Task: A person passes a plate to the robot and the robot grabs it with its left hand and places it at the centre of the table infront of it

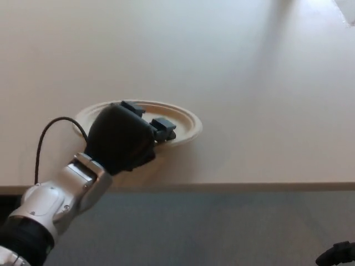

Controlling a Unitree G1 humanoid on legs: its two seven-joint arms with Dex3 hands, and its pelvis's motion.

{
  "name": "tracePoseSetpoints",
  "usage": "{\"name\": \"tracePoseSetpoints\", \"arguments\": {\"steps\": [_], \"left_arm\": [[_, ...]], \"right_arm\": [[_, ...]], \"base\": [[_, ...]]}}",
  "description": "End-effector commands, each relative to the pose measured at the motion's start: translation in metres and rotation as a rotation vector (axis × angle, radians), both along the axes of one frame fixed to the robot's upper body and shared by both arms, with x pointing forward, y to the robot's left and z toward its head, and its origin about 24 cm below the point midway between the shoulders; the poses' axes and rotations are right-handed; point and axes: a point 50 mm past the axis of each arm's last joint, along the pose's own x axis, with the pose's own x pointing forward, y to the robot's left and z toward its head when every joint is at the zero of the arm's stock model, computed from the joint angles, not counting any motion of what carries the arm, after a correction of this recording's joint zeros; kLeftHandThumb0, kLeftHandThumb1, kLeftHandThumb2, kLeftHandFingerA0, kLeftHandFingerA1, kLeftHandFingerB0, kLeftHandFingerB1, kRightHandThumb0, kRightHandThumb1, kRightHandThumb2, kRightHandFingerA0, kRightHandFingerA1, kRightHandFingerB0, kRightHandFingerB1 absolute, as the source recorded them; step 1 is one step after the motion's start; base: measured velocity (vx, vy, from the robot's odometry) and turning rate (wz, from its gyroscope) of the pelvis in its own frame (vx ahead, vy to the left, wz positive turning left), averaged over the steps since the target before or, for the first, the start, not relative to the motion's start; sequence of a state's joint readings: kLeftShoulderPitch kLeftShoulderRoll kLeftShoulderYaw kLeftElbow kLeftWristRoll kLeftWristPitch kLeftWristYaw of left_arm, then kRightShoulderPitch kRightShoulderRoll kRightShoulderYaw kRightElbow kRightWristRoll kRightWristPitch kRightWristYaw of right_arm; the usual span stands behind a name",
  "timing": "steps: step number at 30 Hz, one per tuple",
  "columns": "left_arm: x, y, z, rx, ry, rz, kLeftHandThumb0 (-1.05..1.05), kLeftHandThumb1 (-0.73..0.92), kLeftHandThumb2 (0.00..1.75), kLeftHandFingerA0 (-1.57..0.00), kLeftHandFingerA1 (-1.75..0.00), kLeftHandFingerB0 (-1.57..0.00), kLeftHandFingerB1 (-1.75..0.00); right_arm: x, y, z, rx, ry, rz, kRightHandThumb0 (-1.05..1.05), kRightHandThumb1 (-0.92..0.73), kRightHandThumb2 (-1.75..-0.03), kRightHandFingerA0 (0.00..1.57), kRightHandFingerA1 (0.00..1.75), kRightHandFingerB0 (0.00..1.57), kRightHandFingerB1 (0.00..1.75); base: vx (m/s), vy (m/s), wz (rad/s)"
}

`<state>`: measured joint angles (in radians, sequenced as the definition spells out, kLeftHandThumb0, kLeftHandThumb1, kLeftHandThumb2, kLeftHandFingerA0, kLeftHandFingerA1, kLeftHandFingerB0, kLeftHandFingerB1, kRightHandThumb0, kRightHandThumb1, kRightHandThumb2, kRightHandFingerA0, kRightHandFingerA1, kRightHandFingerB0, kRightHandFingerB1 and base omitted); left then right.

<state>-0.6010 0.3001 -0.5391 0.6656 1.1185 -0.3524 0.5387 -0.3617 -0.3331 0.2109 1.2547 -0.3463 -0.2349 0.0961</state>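
Observation:
A cream paper plate (pixel 180 120) is low over the pale table (pixel 249 83), left of the middle and near the front edge; I cannot tell whether it rests on the surface. My left hand (pixel 125 136) covers its near-left part and is shut on its rim, two fingers (pixel 162 127) lying over the plate's inside. Its silver forearm (pixel 58 197) runs down to the lower left. At the bottom right corner only a dark scrap (pixel 337 254) shows; it may be my right hand, its state unreadable.
The table's front edge (pixel 249 185) runs across the picture, with grey floor (pixel 222 233) below it. A black cable (pixel 47 136) loops up from my left forearm. A pale object (pixel 346 8) sits at the top right corner.

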Motion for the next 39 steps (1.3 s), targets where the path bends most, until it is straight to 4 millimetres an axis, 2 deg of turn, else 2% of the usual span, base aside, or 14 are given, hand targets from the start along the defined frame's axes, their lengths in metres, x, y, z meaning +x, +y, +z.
{"name": "tracePoseSetpoints", "arguments": {"steps": [1,12,13,15,16,17,21,22,25,31,32,34,36,39], "left_arm": [[0.003,0.001,-0.026,0.128,0.096,0.066,-0.4,0.48,0.72,-0.99,-1.34,-0.7,-0.55],[0.017,0.013,-0.024,0.026,0.121,0.183,-0.33,0.76,0.62,-0.81,-1.15,-0.49,-0.37],[0.018,0.014,-0.021,-0.008,0.132,0.199,-0.5,0.63,0.88,-0.62,-0.6,-0.3,-0.45],[0.021,0.014,-0.016,-0.038,0.129,0.215,-0.51,0.72,0.62,-0.47,-0.39,-0.27,-0.3],[0.024,0.013,-0.012,-0.076,0.149,0.242,-0.36,0.42,0.98,0.0,-0.47,0.0,-0.46],[0.027,0.013,-0.005,-0.136,0.191,0.28,-0.77,0.53,0.9,-0.05,-0.38,-0.05,-0.32],[0.031,0.015,0.006,-0.218,0.25,0.296,-0.85,0.52,0.95,-0.03,-0.23,-0.03,-0.16],[0.033,0.016,0.011,-0.253,0.292,0.303,-0.98,0.6,0.71,0.0,-0.18,-0.03,-0.13],[0.038,0.017,0.02,-0.339,0.391,0.313,-0.89,0.49,0.95,0.0,-0.08,0.0,-0.08],[0.043,0.022,0.025,-0.538,0.588,0.331,-1.03,0.64,0.6,0.0,0.0,0.0,0.0],[0.043,0.024,0.022,-0.601,0.681,0.327,-0.92,0.47,0.88,0.0,0.0,0.0,0.0],[0.043,0.027,0.019,-0.669,0.796,0.308,-0.9,0.48,0.88,0.0,0.0,0.0,0.0],[0.043,0.029,0.017,-0.714,0.875,0.3,-0.92,0.57,0.58,0.0,0.0,0.0,0.0],[0.041,0.032,0.016,-0.787,1.033,0.297,-0.85,0.45,0.9,0.0,-0.03,0.0,0.0]], "right_arm": [[-0.001,-0.006,0.001,-0.009,0.002,-0.017,-0.5,-0.67,-0.6,0.82,0.69,0.58,0.55],[0.004,-0.003,0.004,-0.011,-0.006,-0.013,-0.5,-0.68,-0.6,0.77,0.67,0.59,0.54],[0.004,-0.003,0.004,-0.01,-0.008,-0.013,-0.48,-0.69,-0.6,0.78,0.67,0.59,0.55],[0.006,-0.003,0.005,-0.008,-0.011,-0.015,-0.48,-0.69,-0.6,0.78,0.67,0.58,0.55],[0.007,-0.004,0.006,-0.007,-0.011,-0.012,-0.48,-0.69,-0.6,0.78,0.67,0.59,0.55],[0.006,-0.004,0.006,-0.007,-0.009,-0.004,-0.48,-0.68,-0.6,0.78,0.67,0.58,0.55],[0.005,-0.004,0.006,-0.001,-0.007,-0.001,-0.49,-0.67,-0.59,0.78,0.67,0.56,0.55],[0.005,-0.004,0.005,0.003,-0.007,-0.003,-0.49,-0.67,-0.59,0.78,0.68,0.56,0.56],[0.004,-0.004,0.005,0.005,-0.005,-0.007,-0.49,-0.67,-0.59,0.77,0.67,0.56,0.55],[0.005,-0.003,0.004,-0.002,-0.003,-0.018,-0.48,-0.68,-0.6,0.78,0.66,0.57,0.53],[0.004,-0.003,0.004,-0.005,-0.001,-0.007,-0.48,-0.68,-0.6,0.77,0.67,0.56,0.54],[0.003,-0.004,0.004,-0.01,-0.002,0.009,-0.49,-0.67,-0.6,0.79,0.68,0.57,0.55],[0.003,-0.004,0.004,-0.01,0.0,0.01,-0.48,-0.66,-0.6,0.8,0.68,0.59,0.55],[0.005,-0.003,0.005,-0.016,0.008,0.017,-0.45,-0.64,-0.59,0.81,0.67,0.61,0.55]], "base": [[0.0,0.0,0.0],[0.0,0.0,0.0],[0.0,0.0,0.0],[0.0,0.0,0.0],[0.0,0.0,0.0],[0.0,0.0,0.0],[0.0,0.0,0.0],[0.0,0.0,0.0],[0.0,0.0,0.0],[0.0,0.0,0.0],[0.0,0.0,0.0],[0.0,0.0,0.0],[0.0,0.0,0.0],[0.0,0.0,0.0]]}}
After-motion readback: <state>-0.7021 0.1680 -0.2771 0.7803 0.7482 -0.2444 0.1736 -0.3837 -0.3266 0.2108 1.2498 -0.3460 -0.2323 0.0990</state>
